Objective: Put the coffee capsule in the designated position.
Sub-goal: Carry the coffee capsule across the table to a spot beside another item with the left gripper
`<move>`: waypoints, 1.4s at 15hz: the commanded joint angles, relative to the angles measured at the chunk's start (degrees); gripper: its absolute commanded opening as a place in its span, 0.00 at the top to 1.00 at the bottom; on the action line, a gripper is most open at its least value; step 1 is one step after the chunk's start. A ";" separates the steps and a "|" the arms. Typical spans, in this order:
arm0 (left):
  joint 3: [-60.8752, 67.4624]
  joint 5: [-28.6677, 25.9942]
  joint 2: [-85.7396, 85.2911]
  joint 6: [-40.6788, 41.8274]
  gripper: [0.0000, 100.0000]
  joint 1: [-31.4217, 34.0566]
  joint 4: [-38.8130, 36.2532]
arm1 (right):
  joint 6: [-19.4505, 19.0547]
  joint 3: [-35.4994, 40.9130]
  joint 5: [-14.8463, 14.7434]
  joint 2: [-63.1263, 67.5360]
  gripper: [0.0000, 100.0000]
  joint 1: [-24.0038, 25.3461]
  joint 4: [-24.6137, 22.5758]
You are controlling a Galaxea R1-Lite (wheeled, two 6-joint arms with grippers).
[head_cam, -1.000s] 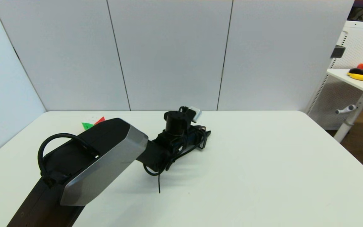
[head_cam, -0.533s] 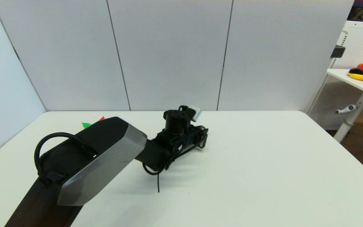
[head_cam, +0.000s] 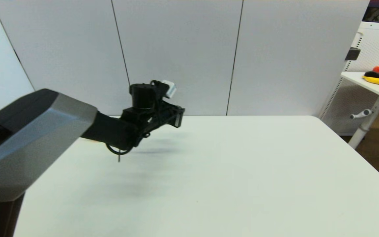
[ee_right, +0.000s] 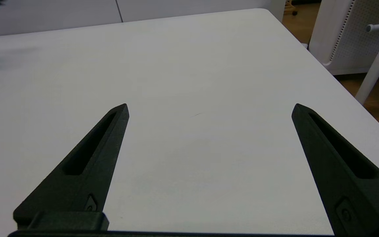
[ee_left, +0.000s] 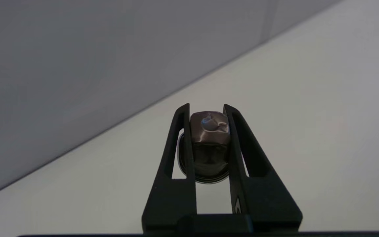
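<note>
The left gripper [ee_left: 206, 110] is clamped on the coffee capsule [ee_left: 209, 131], a dark, dented dome with its wider rim toward the wrist, pinched between the two black fingers [ee_left: 181, 138] at the centre of the left wrist view. In the head view this gripper [head_cam: 177, 118] hangs in the upper left-centre of the frame, lifted off the white table [head_cam: 242, 171] near the back wall, its shadow on the tabletop below it. The right gripper [ee_right: 209, 108] is spread wide, holding nothing, low over the table [ee_right: 192, 65].
</note>
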 commanded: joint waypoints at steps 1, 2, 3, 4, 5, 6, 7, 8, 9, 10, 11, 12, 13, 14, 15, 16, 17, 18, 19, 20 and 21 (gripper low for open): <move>9.28 -0.01 -9.00 0.32 1.00 12.38 -2.68 | 0.04 0.09 -0.05 0.07 0.00 0.00 0.01; 10.42 -0.01 -9.27 0.32 1.00 14.49 -3.56 | 0.04 0.09 0.03 0.07 0.00 0.00 0.01; 11.21 -0.01 -9.80 0.32 1.00 16.95 -4.00 | 0.04 0.09 0.03 0.07 0.00 0.00 0.01; 11.65 -0.01 -9.80 0.32 1.00 19.32 -4.79 | 0.04 0.09 0.03 0.07 0.00 0.00 0.01; 12.18 -0.10 -9.80 0.32 1.00 21.61 -5.41 | 0.04 0.09 0.03 0.07 0.00 0.00 0.01; 13.41 -0.01 -9.80 0.32 1.00 24.24 -6.38 | 0.04 0.09 -0.05 0.07 0.00 0.00 0.01; 15.52 -0.01 -9.53 0.23 1.00 27.67 -8.75 | 0.04 0.09 -0.05 0.07 0.00 0.00 0.01; 17.19 -0.01 -9.00 -0.03 1.00 30.04 -11.12 | 0.04 0.00 -0.05 0.07 0.00 0.00 0.01; 17.89 -0.01 -8.39 -0.12 1.00 32.33 -12.88 | 0.04 0.09 0.03 0.07 0.00 0.00 0.01; 17.98 -0.01 -7.42 0.14 1.00 34.44 -14.11 | 0.04 0.00 0.03 0.07 0.00 0.00 0.01; 18.06 -0.10 -6.37 0.23 1.00 36.11 -15.16 | 0.04 0.09 -0.05 0.07 0.00 0.00 0.01; 18.06 -0.01 -5.40 0.23 1.00 37.07 -16.13 | 0.04 0.00 -0.05 0.07 0.00 0.00 0.01; 18.06 -0.01 -4.08 0.14 1.00 38.13 -16.83 | 0.04 0.00 -0.05 0.07 0.00 0.00 0.01; 17.98 -0.10 -3.38 0.14 1.00 38.66 -16.92 | 0.04 0.00 0.03 0.07 0.00 0.00 0.01; 17.98 -0.01 -2.59 0.14 1.00 38.74 -17.01 | 0.04 0.09 0.03 0.07 0.00 0.00 0.01; 17.98 -0.10 -1.80 0.14 1.00 38.74 -17.10 | 0.04 0.09 -0.05 0.07 0.00 0.00 0.01; 17.71 -0.10 -1.01 0.14 1.00 38.74 -17.10 | 0.04 0.09 0.03 0.07 0.00 0.00 0.01; 17.54 -0.10 -0.13 0.14 1.00 38.74 -17.54 | 0.04 0.09 -0.05 0.07 0.00 0.00 0.01; 17.45 -0.01 1.54 0.14 1.00 38.83 -19.03 | 0.04 0.09 -0.05 0.07 0.00 0.00 0.01; 17.19 -0.01 2.68 0.06 1.00 38.83 -20.17 | 0.04 0.09 -0.05 0.07 0.00 0.00 0.01; 17.10 -0.01 3.48 0.06 1.00 38.92 -20.35 | 0.04 0.09 -0.05 0.07 0.00 0.00 0.01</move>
